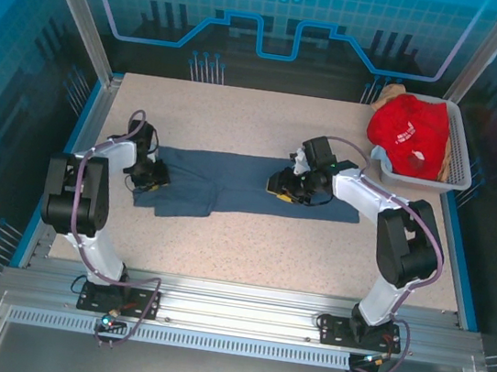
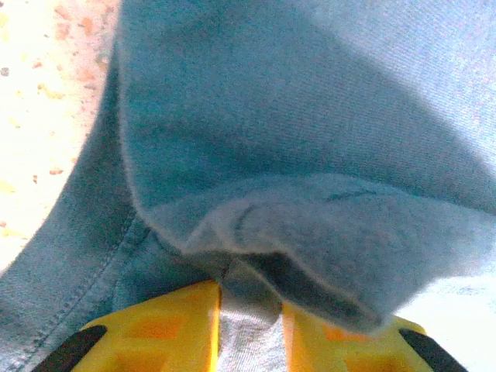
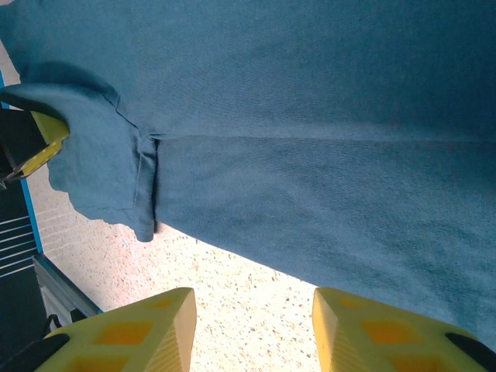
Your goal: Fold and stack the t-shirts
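The dusty slate-blue cloth t-shirt (image 1: 231, 179) lies spread on the speckled surface (image 1: 249, 251) seen from above, left pincer (image 1: 150, 177) at its left end, right pincer (image 1: 281, 187) over its middle, a bright red t-shirt (image 1: 408, 134) in a white mesh basket (image 1: 459, 160). The left wrist view shows the left pincer (image 2: 249, 310) closing on a blue fold; the right wrist view shows yellow fingers (image 3: 139, 329) released over bare surface.

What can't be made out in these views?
- Top view: white print on the bright red t-shirt is too small to read.
- Top view: it covers most of what's in the white mesh plastic basket.
- Left wrist: which part of the slate-blue t-shirt the left gripper is closing on; cropped.
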Available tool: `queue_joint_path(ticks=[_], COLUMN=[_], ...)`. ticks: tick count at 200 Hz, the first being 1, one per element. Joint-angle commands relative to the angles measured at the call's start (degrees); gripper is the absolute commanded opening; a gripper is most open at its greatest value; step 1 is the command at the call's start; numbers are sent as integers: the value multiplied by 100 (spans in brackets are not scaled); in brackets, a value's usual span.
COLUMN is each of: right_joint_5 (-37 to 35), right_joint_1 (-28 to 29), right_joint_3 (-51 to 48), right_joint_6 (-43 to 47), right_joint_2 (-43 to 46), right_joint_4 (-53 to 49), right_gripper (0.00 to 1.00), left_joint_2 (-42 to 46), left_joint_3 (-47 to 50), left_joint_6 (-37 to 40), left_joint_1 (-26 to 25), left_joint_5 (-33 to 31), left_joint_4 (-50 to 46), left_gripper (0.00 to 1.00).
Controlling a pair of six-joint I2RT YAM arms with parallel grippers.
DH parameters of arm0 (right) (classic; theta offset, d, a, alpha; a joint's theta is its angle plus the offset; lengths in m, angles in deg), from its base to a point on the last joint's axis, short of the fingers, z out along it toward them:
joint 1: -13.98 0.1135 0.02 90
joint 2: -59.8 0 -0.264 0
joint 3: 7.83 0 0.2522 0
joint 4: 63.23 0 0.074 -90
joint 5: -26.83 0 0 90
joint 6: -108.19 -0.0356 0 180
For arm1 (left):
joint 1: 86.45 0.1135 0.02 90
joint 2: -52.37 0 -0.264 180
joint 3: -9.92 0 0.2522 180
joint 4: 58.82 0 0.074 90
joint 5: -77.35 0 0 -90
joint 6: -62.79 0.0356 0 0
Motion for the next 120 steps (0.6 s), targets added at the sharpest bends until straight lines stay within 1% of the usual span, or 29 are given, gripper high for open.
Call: queue_joint_path(ticks=[1,18,55,107,120], right_joint_5=[112,113,124,107,93], right_joint_1=[75,69,71,70,69], right_joint_3=[153,138,127,110,76], right_joint_6=[5,5,-22,-18,-22], right_joint_2=[-67,-83,-95,-66,-35], right_joint_4=[-134,-126,-74,-82,-84], right_gripper=[45,45,45,45,45], left_joint_2=[357,469,589,581,581], left_joint_3=[58,56,90,-96,-221], left_joint_6=[22,-25,-93,-102,-124], left_joint_1=[-94,-106,-123,-158,-158], left_joint_5=[160,193,213,204,176], left_joint_4=[-27,-180,-364,-515,-692], left_gripper=[20,17,16,0,0])
